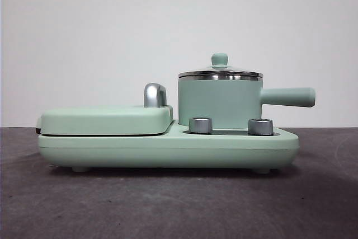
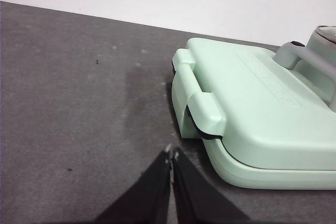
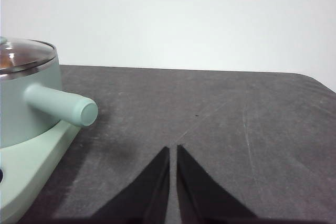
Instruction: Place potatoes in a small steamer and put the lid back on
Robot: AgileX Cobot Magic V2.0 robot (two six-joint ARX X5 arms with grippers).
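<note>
While both arms stood back from the appliance, the small steamer (image 1: pixel 219 103) sat on the right-hand end of the mint-green cooker base (image 1: pixel 168 146), behind two steel dials (image 1: pixel 200 125), with the lid (image 1: pixel 220 72) seated squarely on its steel rim. Its straight side handle (image 1: pixel 288 97) ran level out past the base's right end, along the base's length.

The right gripper (image 3: pixel 173 149) was low over the dark bench (image 3: pixel 236 129), off the handle end of the base and well apart from it. Its jaws were closed tip to tip and held nothing. In the right wrist view the handle's rounded end pointed toward this gripper's side. On that evidence the right arm was the nearer to the lid knob (image 1: pixel 219 59) and is judged the better placed to lift the lid.

The left gripper (image 2: pixel 171 153) was low over the bench off the opposite end, near the hinge corner of the flat griddle cover (image 2: pixel 252 103) but not touching it. Its jaws were likewise pressed together and empty.

No potato could be seen lying on the bench or on the appliance. A brownish tint showed through the glass in the right wrist view; whether that was the potato inside the pot or a reflection could not be told. If it was the potato, the task is judged complete; if not, the lid had yet to come off.
</note>
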